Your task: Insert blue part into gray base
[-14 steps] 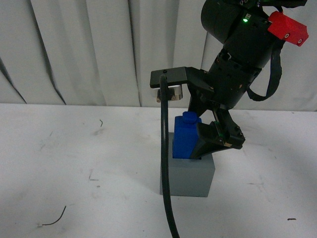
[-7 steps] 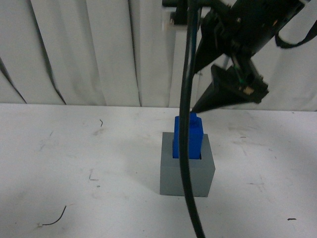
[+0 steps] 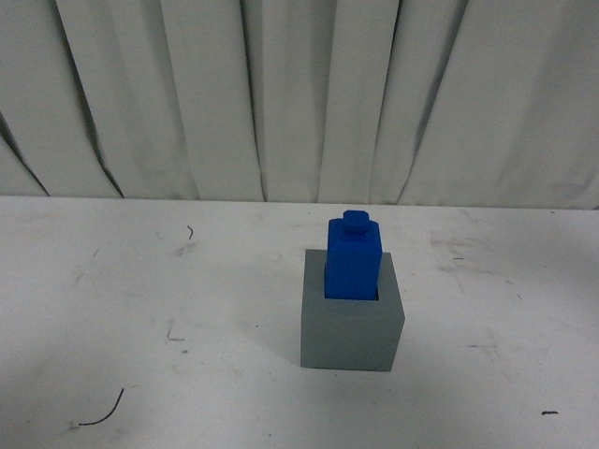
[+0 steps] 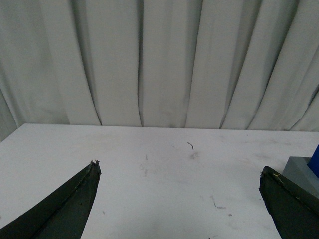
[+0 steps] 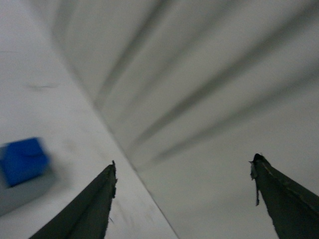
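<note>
Matte blue part [image 3: 354, 259], matte gray base [image 3: 352, 329], scuffed white table [image 3: 140, 299].

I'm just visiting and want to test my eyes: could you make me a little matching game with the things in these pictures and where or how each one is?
Things:
1. bright blue matte block
2. plain gray cube base
3. left gripper
4. small dark curved scrap

States:
A. open, holding nothing
B. standing upright in a recess
C. lying loose on the white tabletop
D. resting on the table, holding another part

Pairs: 1-B, 2-D, 3-A, 4-C
</note>
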Controlling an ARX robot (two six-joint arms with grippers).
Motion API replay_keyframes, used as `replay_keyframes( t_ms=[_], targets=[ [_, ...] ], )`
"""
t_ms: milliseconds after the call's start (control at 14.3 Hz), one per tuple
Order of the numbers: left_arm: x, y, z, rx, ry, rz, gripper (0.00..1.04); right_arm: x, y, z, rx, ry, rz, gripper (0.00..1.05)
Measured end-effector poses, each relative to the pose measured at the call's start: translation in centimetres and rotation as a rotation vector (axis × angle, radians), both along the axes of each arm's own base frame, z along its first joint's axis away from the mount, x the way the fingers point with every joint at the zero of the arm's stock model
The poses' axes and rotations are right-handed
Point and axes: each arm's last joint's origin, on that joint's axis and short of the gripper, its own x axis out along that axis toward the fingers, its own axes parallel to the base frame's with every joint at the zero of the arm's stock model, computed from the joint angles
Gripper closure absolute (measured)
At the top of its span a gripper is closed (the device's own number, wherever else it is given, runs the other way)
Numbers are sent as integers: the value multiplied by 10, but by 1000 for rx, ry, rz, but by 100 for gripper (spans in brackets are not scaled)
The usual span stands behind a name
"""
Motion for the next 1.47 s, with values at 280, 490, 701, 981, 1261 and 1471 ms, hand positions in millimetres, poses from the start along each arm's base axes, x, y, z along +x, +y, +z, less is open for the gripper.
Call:
replay_keyframes(
  t_ms=[280,490,701,981,1261,1471],
  targets=[
    [0,0,0,0,0,0,7,-119,-18,-82,643,4,-684,66],
    [0,0,0,0,0,0,7,-144,-18,-118,767,31,-696,103],
    [0,0,0,0,0,0,7,-151,-18,-135,783,39,-697,103],
    [0,0,0,0,0,0,7,-158,-18,-147,788,33,-694,103],
    [0,0,0,0,0,0,7,-163,-18,-154,789,29,-693,103],
    [0,0,0,0,0,0,7,-168,-18,-166,783,50,-702,103]
  ],
)
